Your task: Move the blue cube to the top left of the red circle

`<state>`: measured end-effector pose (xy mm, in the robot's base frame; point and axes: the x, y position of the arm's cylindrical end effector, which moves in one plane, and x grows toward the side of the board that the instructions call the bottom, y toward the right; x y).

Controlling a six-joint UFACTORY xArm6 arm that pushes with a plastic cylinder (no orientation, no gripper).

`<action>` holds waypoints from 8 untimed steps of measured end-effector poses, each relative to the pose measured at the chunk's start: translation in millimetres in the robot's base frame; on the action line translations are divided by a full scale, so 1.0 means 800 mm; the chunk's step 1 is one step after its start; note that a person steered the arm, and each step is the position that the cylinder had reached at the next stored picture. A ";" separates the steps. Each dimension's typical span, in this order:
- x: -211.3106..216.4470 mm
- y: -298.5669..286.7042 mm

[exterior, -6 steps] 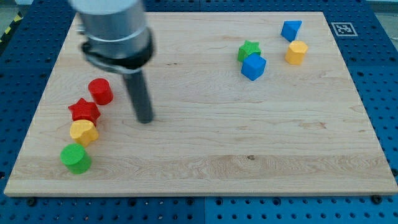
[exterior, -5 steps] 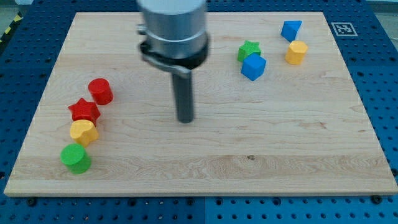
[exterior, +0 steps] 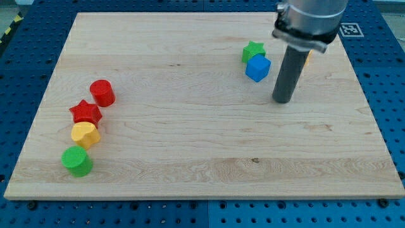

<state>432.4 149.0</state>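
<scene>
The blue cube (exterior: 257,68) sits on the wooden board (exterior: 202,158) in the upper right, touching a green star (exterior: 253,50) just above it. The red circle (exterior: 102,92) is a short cylinder far off at the left. My tip (exterior: 282,100) rests on the board just right of and below the blue cube, a small gap apart from it. The arm's grey body hides the area right of the cube, where only a sliver of the yellow block (exterior: 307,58) shows; the blue triangle is hidden.
Below the red circle runs a line of blocks: a red star (exterior: 85,112), a yellow heart (exterior: 85,134) and a green cylinder (exterior: 77,161). A fiducial tag (exterior: 348,28) lies off the board's top right corner.
My tip has swept across the board from the left, near the red circle, to the right, stopping beside the blue cube. No block has moved.
</scene>
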 end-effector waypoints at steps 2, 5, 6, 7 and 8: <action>-0.097 0.021; -0.069 -0.026; -0.057 -0.048; -0.056 -0.076; -0.051 -0.108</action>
<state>391.7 62.3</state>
